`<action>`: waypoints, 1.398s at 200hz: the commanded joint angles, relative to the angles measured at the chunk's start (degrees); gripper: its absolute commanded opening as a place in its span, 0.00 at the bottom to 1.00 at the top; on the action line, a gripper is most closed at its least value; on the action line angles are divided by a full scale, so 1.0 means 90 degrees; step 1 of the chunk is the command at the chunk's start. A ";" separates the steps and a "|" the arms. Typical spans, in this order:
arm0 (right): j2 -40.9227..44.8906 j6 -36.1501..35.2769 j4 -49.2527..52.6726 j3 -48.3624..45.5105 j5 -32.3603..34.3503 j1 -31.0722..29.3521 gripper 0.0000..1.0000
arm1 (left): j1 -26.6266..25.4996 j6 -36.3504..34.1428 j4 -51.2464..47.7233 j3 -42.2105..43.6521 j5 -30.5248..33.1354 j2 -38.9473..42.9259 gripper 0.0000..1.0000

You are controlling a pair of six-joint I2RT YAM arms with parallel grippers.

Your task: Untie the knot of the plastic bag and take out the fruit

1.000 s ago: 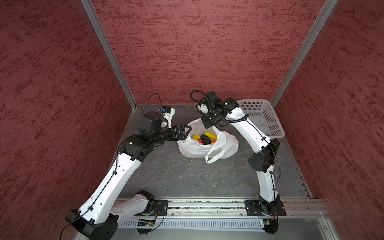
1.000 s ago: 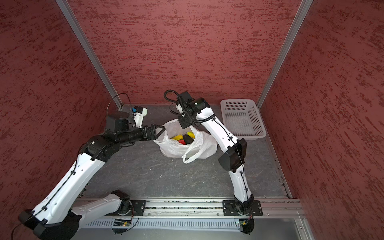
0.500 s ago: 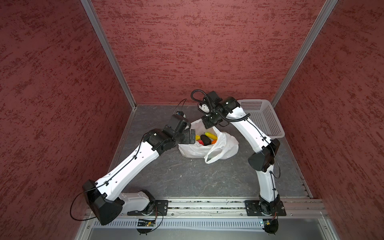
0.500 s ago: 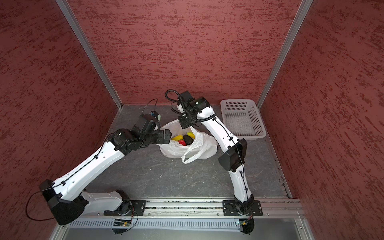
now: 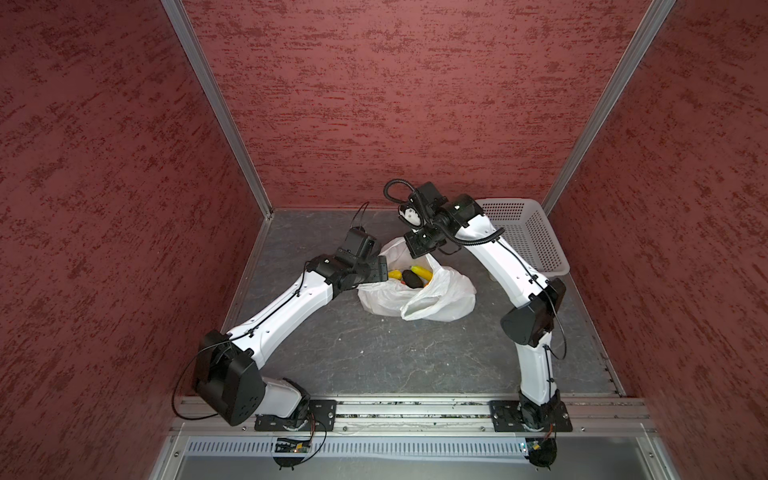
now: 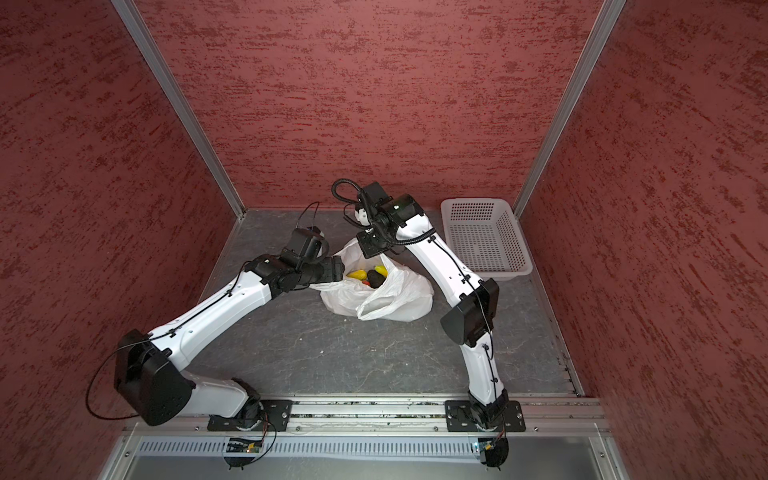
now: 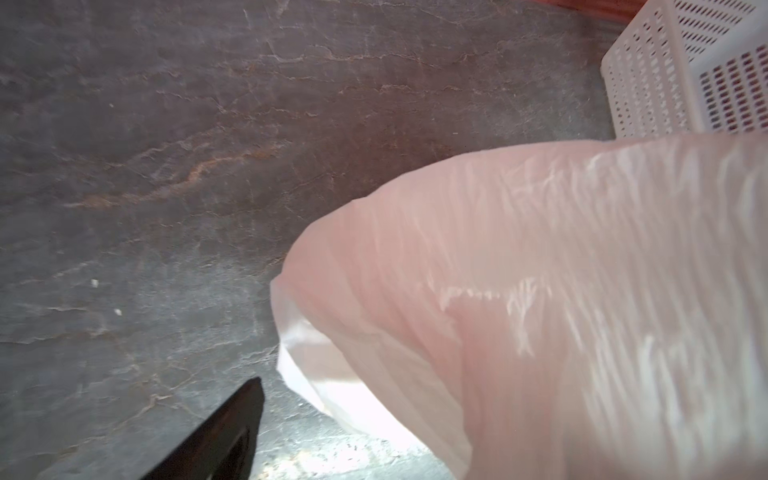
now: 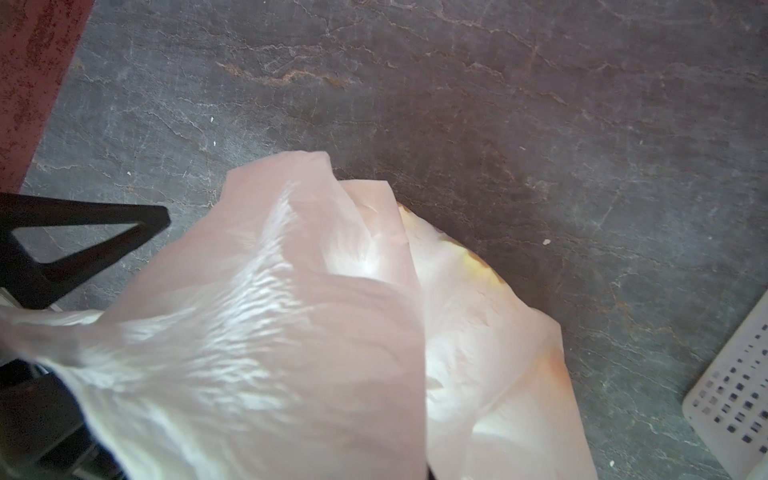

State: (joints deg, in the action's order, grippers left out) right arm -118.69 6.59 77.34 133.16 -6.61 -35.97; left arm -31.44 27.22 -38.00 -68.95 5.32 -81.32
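Yellow fruit (image 5: 422, 272) plain only overhead; right hand (image 5: 415, 251) clamps bag (image 5: 440, 299); left hand (image 5: 383, 271) unclear.

log | readable text: none | labels, brands, numbers, signs: none legible in any view

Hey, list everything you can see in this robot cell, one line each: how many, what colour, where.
Thin crinkly plastic bag: one, translucent white, mid-table between the arms, mouth open.
Fruit pieces: at least four showing, two yellow, one dark, one red-orange sliver, inside the bag.
Perforated rigid plastic basket: one, white, table's far right corner.
Stone-look table: one, dark grey, cell floor.
Textured walls: three, dark red, left, back, right.
Metal rail: one, silver, front edge, under both arm bases.
Robot arms: two, white with black joints, on the rail.
Left gripper: one, black, at the bag's left rim; grip unclear.
Right gripper: one, black, shut on the bag's far rim.
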 commanded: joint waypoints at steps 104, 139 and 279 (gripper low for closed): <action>0.0591 -0.0067 -0.0355 -0.0693 0.0241 0.0240 0.00 | 0.0463 -0.0476 -0.0610 -0.0327 -0.0603 0.0256 0.00; 0.0919 -0.0089 -0.0549 -0.1454 0.0628 0.0551 0.00 | 0.0742 -0.0717 -0.1380 -0.0339 -0.1396 0.0816 0.00; 0.1515 -0.0014 -0.0739 -0.1971 0.0273 0.0771 0.59 | 0.1265 -0.0913 -0.2206 -0.0684 -0.3892 0.1224 0.00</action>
State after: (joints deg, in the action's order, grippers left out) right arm -108.97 5.61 66.61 110.26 -6.20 -32.25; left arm -19.57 19.44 -51.46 -70.22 -31.22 -71.02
